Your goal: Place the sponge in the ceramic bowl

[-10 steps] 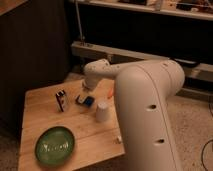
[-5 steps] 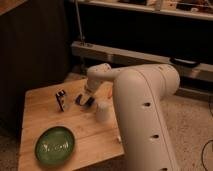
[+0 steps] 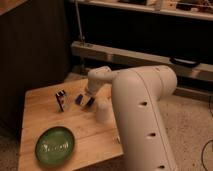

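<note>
Now we see the arm (image 3: 145,110) rise from the lower right, bend over the desk (image 3: 35,107) and dip its wrist toward the far middle. Its pincer (image 3: 86,100) sits low against the sponge (image 3: 79,99), which shows at its left side; whether it grips, we cannot tell. The bowl (image 3: 54,146) rests well apart, near left.

wooden tabletop (image 3: 92,134), shiny green ceramic bowl (image 3: 44,139), smooth white arm (image 3: 145,100) with its gripper (image 3: 87,100) at the sponge (image 3: 79,99)
</note>
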Robot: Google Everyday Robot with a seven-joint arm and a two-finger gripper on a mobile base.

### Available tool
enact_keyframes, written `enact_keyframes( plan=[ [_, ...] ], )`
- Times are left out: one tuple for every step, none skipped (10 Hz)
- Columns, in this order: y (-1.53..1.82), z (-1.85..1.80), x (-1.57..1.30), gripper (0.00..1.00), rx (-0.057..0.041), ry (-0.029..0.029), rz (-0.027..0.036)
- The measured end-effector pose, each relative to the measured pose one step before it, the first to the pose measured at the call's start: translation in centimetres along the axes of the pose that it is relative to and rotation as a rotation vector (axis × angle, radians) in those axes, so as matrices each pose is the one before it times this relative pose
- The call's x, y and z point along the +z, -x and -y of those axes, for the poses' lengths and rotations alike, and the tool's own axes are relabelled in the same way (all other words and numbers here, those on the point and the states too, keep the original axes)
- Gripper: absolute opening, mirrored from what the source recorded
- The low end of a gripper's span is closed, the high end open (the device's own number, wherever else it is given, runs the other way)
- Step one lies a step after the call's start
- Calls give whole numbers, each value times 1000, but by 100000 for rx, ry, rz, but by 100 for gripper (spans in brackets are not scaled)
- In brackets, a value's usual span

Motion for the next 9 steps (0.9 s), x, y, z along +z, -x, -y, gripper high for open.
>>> enact_keyframes(
  plan=[
    [-47, -25, 210, 80, 402, 191, 41],
    [-118, -63, 248, 80, 269, 237, -92],
    [-76, -87, 247, 80, 272, 194, -128],
    [-93, -106, 193, 80, 57, 208, -323],
    [-17, -23, 116, 80, 9, 83, -216],
    [-20, -99, 175, 80, -51, 312, -343],
    [-41, -85, 160, 78, -117, 386, -485],
    [-7, -77, 114, 70, -199, 365, -282],
    [-17, -106, 159, 59, -298, 427, -399]
  ],
)
